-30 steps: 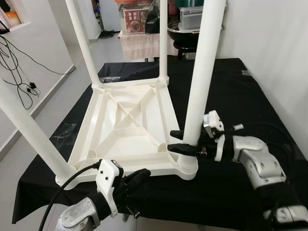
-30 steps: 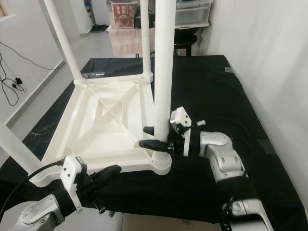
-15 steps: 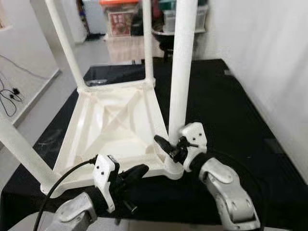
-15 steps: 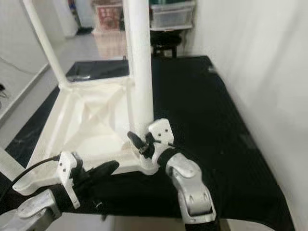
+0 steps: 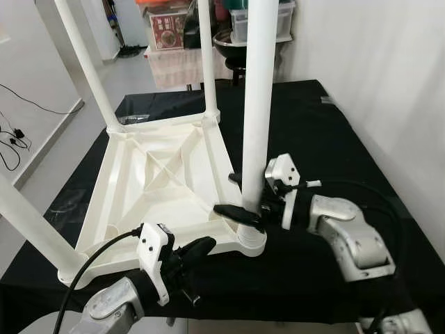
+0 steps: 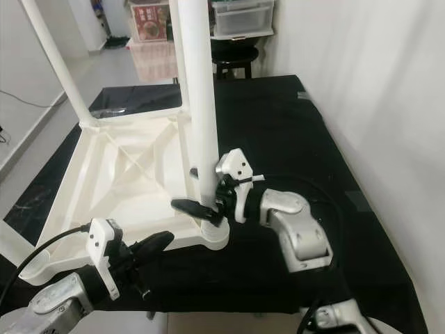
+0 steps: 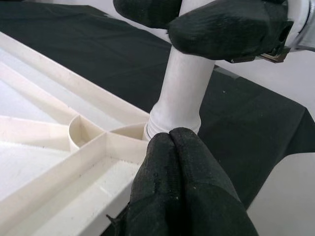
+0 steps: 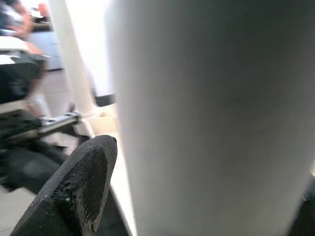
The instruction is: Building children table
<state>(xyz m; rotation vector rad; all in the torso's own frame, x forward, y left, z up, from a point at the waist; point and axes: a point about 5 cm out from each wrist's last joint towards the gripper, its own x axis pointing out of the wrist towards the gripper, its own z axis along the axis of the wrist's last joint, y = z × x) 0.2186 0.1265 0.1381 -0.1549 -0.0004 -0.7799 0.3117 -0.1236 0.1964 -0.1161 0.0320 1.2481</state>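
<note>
A white plastic children's table top (image 5: 163,184) lies upside down on a counter (image 5: 334,139) covered in black cloth, its ribbed underside facing up and crossed by diagonal braces. Four white round legs stand up out of its corners: the far left leg (image 5: 83,66), the far right leg (image 5: 206,59), the near left leg (image 5: 31,226) leaning out toward the left edge, and the near right leg (image 5: 256,111), which rises upright from a ringed socket (image 5: 250,241) at the near right corner. The right gripper (image 5: 238,198) reaches in from the right and has its open fingers around this near right leg low down, just above the socket, with one black finger on each side of the tube; in the right wrist view the leg stands close between the fingers (image 8: 74,189). The left gripper (image 5: 195,249) is at the near edge of the top, just left of the same corner, with its two fingers pressed together and nothing between them; in the left wrist view the closed fingertips (image 7: 177,162) point at the base of the leg, near the socket but not visibly touching it. Beyond the counter's far edge stand storage boxes (image 5: 170,28) and a dark stool (image 6: 233,52), and a cable (image 5: 14,132) lies on the floor to the left.
</note>
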